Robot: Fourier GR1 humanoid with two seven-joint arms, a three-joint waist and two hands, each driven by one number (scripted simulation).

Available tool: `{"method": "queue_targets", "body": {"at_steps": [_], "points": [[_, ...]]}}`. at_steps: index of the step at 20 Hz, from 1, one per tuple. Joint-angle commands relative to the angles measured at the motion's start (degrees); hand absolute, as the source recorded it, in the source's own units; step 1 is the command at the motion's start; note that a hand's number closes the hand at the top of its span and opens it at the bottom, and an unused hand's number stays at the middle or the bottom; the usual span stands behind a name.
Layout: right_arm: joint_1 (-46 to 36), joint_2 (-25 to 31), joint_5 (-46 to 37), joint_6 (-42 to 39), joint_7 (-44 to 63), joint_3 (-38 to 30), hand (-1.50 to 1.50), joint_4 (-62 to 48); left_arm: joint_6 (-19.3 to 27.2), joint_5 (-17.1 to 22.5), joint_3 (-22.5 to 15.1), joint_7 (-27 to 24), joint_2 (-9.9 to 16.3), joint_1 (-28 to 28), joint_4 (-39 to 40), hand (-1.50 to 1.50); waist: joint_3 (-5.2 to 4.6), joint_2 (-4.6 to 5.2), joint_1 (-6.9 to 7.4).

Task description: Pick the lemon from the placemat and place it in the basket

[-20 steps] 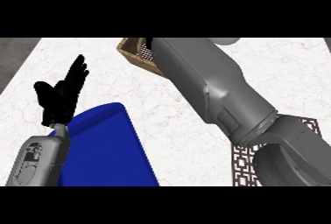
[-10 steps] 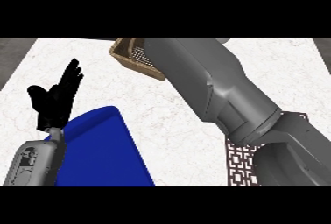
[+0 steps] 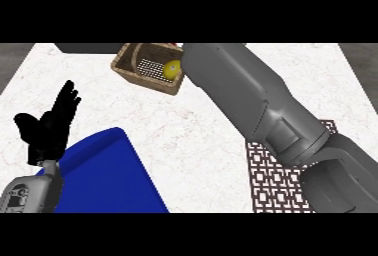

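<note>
1. Grey right forearm is stretching from the lower right up to the basket; your right hand is hiding behind it, so grip can't be told.
2. Your left hand is resting at left, fingers straight, holding nothing.
3. Yellow lemon is sitting inside the basket, partly covered by the forearm.
4. Patterned placemat is lying lower right; blue sheet lower left.

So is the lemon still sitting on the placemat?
No, the yellow lemon shows inside the basket at the counter's far side, well away from the patterned placemat near the right forearm.
</note>
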State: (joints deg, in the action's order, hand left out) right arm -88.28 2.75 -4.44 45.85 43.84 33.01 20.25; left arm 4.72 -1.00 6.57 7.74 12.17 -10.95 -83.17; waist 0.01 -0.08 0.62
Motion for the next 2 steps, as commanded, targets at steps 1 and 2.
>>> {"method": "queue_targets", "body": {"at_steps": [1,2], "points": [[3.6,2.0,-0.6,1.4,0.5,-0.9,-1.5,8.2,1.9,-1.3,-0.2,0.1,-0.9,-0.2,0.1,0.0,0.03,-0.54,-1.76],[7.3,1.7,-1.5,2.6,-1.8,-0.7,-1.5,9.0,-0.7,0.2,1.6,0.7,1.9,0.0,-0.1,0.0,0.02,-0.32,-1.24]]}}
